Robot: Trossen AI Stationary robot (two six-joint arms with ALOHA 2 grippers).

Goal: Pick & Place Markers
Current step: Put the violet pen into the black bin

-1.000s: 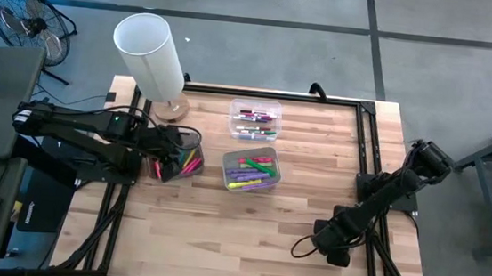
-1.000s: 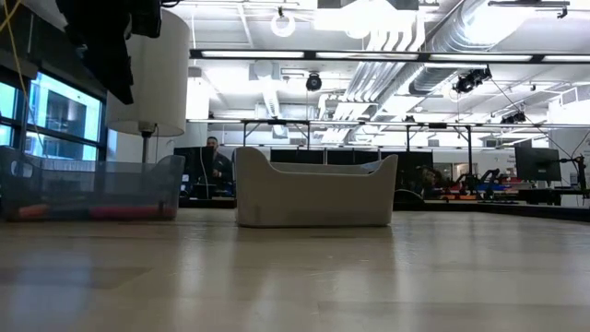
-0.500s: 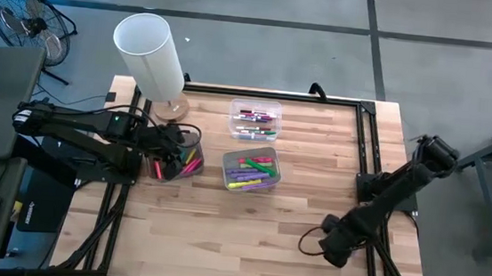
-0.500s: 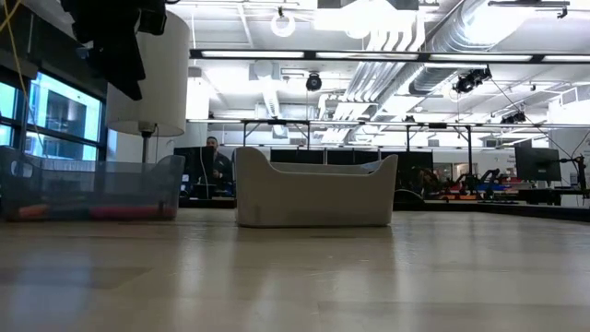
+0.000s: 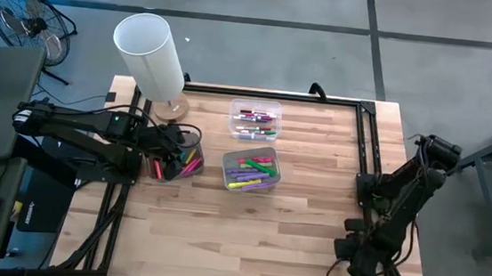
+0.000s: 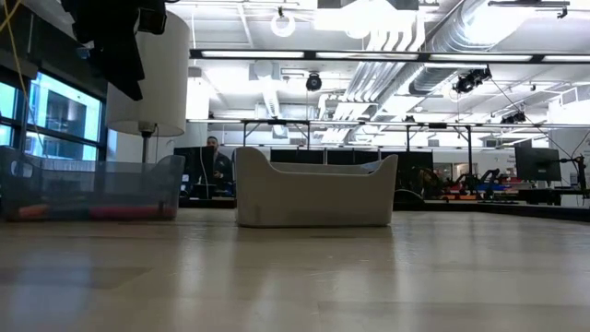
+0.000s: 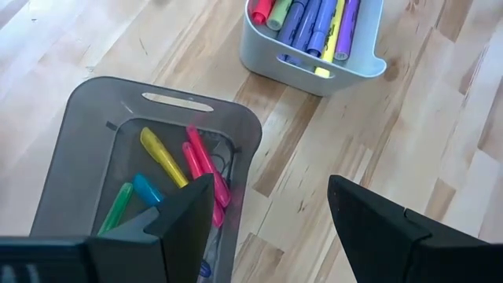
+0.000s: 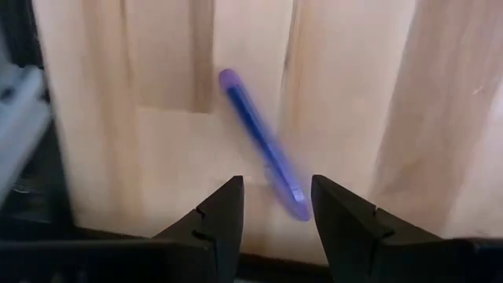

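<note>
A blue marker [image 8: 259, 141] lies flat on the wooden table near its near right corner. My right gripper [image 8: 277, 196] hangs open just above it and points down; the marker's near end lies close before one finger, and I see no touch. The arm [image 5: 391, 213] hides this marker in the high view. My left gripper [image 7: 271, 196] stands open over the dark see-through bin [image 7: 94, 149], which holds yellow, pink, green and blue markers [image 7: 189, 165]. A grey bin [image 5: 250, 169] and a clear bin [image 5: 255, 119] hold more markers.
A white lamp [image 5: 151, 54] stands at the far left of the table [image 5: 246, 236], beside the dark bin [image 5: 182, 157]. A black frame [image 5: 366, 140] runs along the table's right side. The table's middle and near left show bare wood.
My right gripper has swung toward the table's near right corner, rising a little and rolling as it went. The bins have stayed where they were.
</note>
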